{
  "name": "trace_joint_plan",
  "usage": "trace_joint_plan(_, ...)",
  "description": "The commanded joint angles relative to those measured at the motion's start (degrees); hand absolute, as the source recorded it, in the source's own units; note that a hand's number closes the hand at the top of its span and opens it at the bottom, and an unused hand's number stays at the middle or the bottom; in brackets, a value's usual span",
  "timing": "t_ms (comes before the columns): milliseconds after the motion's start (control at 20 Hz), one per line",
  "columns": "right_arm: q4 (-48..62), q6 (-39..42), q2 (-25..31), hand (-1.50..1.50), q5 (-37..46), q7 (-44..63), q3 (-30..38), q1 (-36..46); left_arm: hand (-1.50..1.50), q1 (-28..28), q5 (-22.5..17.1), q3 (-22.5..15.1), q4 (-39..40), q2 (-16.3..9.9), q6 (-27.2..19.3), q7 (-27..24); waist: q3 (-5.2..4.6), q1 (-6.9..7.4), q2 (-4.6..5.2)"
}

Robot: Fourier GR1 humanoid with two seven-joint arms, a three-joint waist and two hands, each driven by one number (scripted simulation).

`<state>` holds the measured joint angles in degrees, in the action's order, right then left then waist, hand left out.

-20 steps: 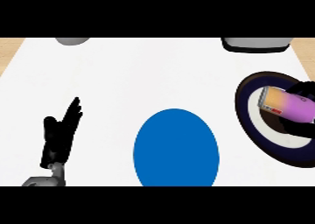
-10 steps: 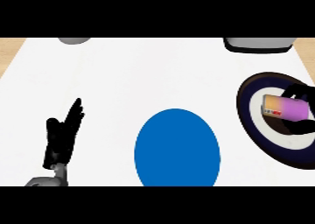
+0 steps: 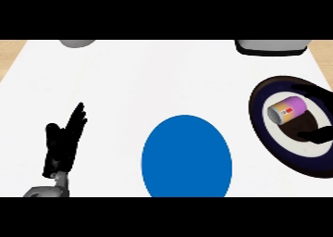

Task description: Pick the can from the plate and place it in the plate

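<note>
Over at the right side of the white table (image 3: pixel 162 78), the can (image 3: pixel 286 109) lies tipped on its side within the dark plate (image 3: pixel 268 139), its purple wall and pale end both showing. The right hand (image 3: pixel 319 134) is at that plate, black against the plate's dark rim, so it is hard to pick out; a thumb or finger tip shows just below the can and a darker shape arches above it, seemingly cupped round the can, though whether it touches I cannot tell. The can rests on the plate, over its pale ring and the edge of its brown centre.

Near the middle, toward the near edge, sits the blue plate (image 3: pixel 186 157), bare and well apart from the dark one.

The left hand (image 3: pixel 63 143) rests at the lower left, fingers straight and close together, pointing away, holding nothing.

Along the far edge stand a grey rounded object (image 3: pixel 77 43) at the left and a grey, dark-based item (image 3: pixel 272 46) at the right, both cut off by the view.
</note>
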<state>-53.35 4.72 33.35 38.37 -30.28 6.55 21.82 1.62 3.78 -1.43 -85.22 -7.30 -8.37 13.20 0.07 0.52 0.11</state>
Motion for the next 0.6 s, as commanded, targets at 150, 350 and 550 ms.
trace_joint_plan(150, 1.6, 13.2, -1.6, -1.50, -19.9, -11.0, 11.3, 2.5, 0.00, -2.2, 0.1, 0.1, -1.3, 0.2, -0.4, -0.5, 0.04, -0.48, -0.29)
trace_joint_plan(350, 7.3, 19.9, 0.1, -1.50, -24.9, -12.0, 15.0, 2.1, 0.00, -2.9, 1.4, -1.3, -1.3, 0.8, -0.5, -0.9, -0.01, -0.17, -0.06)
trace_joint_plan(550, 14.5, 23.5, 2.3, -1.50, -25.1, -17.5, 14.8, 3.5, 0.00, 1.6, 0.4, 0.7, 1.6, 0.7, -0.3, 0.6, 0.01, 0.12, 0.18)
